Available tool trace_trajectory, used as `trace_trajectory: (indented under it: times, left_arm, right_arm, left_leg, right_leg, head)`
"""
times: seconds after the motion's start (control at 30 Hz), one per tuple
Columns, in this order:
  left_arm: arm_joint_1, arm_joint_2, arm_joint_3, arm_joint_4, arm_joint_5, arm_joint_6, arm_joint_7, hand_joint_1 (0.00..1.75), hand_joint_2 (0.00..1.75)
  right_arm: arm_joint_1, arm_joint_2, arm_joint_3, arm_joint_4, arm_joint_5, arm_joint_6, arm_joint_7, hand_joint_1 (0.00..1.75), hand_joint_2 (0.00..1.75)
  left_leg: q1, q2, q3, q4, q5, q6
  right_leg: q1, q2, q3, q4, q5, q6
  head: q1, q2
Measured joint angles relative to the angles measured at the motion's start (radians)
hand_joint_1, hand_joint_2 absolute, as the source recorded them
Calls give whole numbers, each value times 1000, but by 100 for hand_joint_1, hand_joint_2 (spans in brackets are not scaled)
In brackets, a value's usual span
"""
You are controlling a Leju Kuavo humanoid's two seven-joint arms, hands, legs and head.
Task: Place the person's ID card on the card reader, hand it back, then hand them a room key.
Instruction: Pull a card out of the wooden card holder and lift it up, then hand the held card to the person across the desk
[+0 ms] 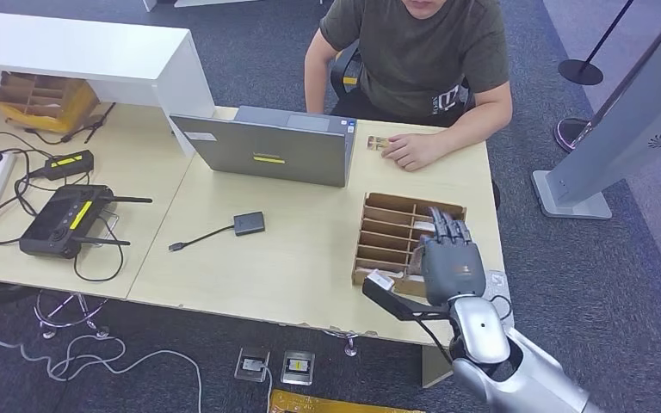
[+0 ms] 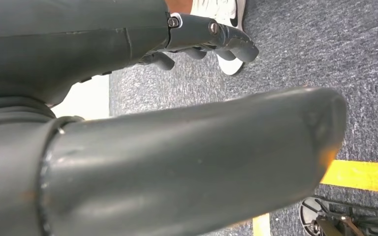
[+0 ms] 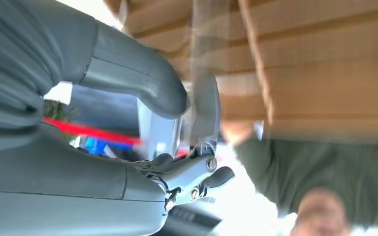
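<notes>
The ID card (image 1: 377,143) lies at the table's far edge, part-covered by the person's hand (image 1: 413,151). Left of centre sits a small black adapter with its cable. A slotted wooden box (image 1: 396,225) near the right edge holds white room key cards (image 1: 423,228). My right hand (image 1: 452,261) hovers over the box's near right part, fingers stretched forward, thumb out to the left, with nothing plainly held. In the blurred right wrist view, my right hand (image 3: 108,172) is close to the box (image 3: 325,59). Hanging over the carpet, my left hand (image 2: 167,147) holds nothing.
An open grey laptop (image 1: 267,148) stands to the left of the person (image 1: 417,52). On the left are a black controller (image 1: 62,219), a power strip and cables, and a white shelf (image 1: 86,47). A grey stand (image 1: 620,129) is on the floor to the right.
</notes>
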Motion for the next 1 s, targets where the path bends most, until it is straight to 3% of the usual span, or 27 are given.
trace_trajectory:
  times: [0.4,0.83,1.0]
  left_arm:
    - [1,0,0,0,-8,-1,-7,0,0]
    - [1,-2,0,0,15,8,-17,0,0]
    - [-8,-2,0,0,15,4,-19,0,0]
  right_arm:
    - [-265,-87,-73,-231,-8,94,18,175,175]
    - [-368,-85,-39,-234,-62,29,3,175,175]
    - [-400,-43,-2,-133,-73,42,-19,175,175]
  left_leg:
    - [0,1,0,0,0,0]
    - [0,1,-1,0,0,0]
    - [0,1,-2,0,0,0]
  right_leg:
    - [0,1,0,0,1,-1]
    - [0,1,0,1,1,-1]
    - [0,1,-1,1,1,-1]
  head:
    - [0,0]
    - [0,0]
    - [0,0]
